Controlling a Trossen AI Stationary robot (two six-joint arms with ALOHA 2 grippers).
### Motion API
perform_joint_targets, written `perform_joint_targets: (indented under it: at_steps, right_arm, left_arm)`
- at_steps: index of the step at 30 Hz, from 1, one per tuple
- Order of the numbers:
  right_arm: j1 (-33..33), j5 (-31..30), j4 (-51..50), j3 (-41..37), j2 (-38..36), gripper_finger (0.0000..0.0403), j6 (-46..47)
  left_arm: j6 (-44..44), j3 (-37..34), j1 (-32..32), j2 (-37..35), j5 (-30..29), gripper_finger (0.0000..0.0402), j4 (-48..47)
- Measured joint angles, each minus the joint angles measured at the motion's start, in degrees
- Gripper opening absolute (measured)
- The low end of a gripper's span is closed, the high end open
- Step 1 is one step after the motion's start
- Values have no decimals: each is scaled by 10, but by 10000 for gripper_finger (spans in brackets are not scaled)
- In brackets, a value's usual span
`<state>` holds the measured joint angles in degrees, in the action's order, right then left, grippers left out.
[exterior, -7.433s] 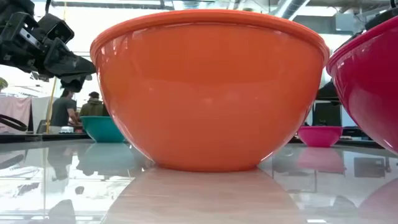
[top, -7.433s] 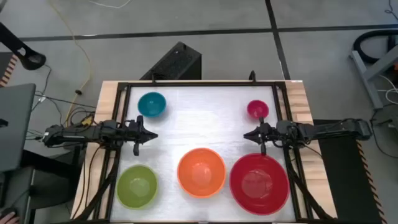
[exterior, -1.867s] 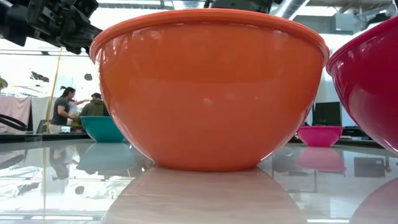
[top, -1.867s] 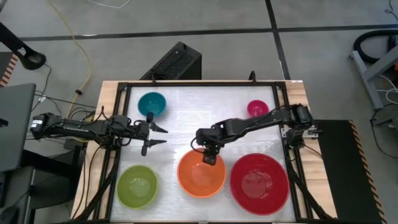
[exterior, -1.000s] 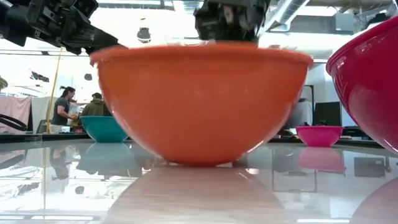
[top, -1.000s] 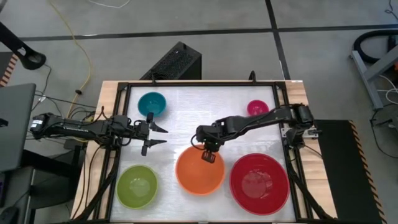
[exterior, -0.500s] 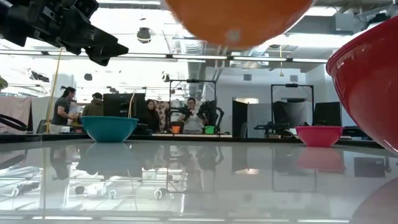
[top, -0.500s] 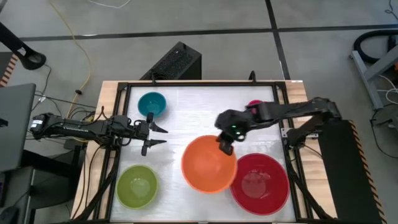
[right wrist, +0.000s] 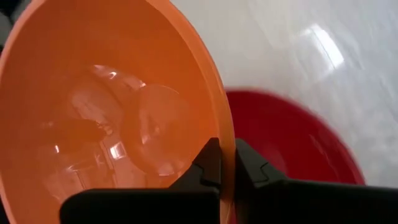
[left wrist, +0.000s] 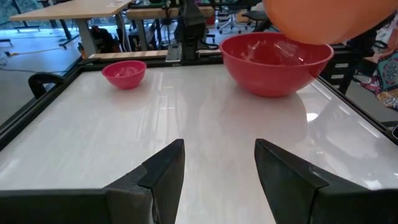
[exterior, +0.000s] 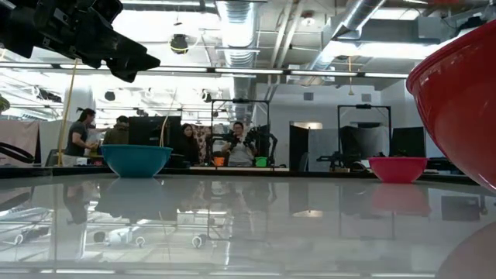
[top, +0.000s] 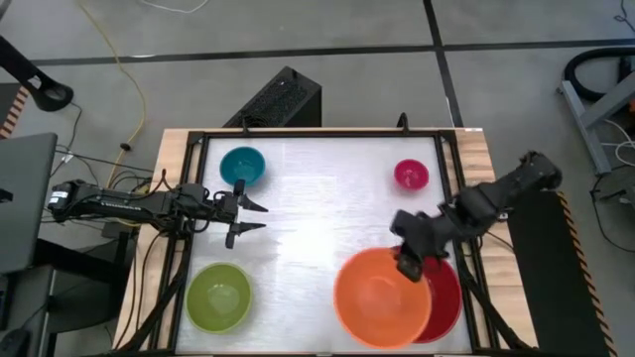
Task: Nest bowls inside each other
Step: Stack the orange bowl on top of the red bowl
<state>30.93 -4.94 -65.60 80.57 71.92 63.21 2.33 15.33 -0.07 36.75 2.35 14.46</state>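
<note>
My right gripper (top: 409, 266) is shut on the orange bowl (top: 382, 297), which hangs over the left part of the red bowl (top: 448, 297) at the table's near right. The red bowl stands on its base and is partly hidden under the orange one. The teal bowl (top: 242, 167) stands at the far left, the pink bowl (top: 411, 175) at the far right and the green bowl (top: 219, 296) at the near left. My left gripper (top: 253, 216) waits open, level, at the table's left, with nothing between its fingers. My right gripper pinches the orange bowl's rim (right wrist: 224, 127) at the bowl's far right side, one finger inside the bowl and one outside. The fingers slant down from the table's far right. The bowl is lifted clear, mouth up, above the red bowl (right wrist: 292, 143).
A black frame (top: 198, 139) runs round the white tabletop. The middle of the table (top: 317, 208) is bare. In the low view, people and desks stand in the room far behind the table.
My right gripper has lifted the orange bowl off the table's near middle and carried it up and toward the right edge, until it hangs over the red bowl. Its wrist has rolled on the way. The bowl has risen out of the low view.
</note>
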Motion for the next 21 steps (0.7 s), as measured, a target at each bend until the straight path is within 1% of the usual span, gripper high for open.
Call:
perform_joint_targets:
  at_steps: [3,6,11,16,21]
  right_arm:
    - [52,-46,-33,-26,-16,21,87]
    - [101,-73,-70,-54,-34,21,182]
    - [164,-76,-91,-113,-69,21,312]
    - [207,-77,-91,-168,-100,21,404]
    - [225,-76,-69,-206,-109,21,434]
  left_arm:
    - [0,0,0,0,0,186,0]
    - [-1,0,0,0,0,186,0]
    - [-15,0,0,0,-2,186,0]
    - [-22,0,0,0,-2,186,0]
    - [-28,0,0,0,-3,186,0]
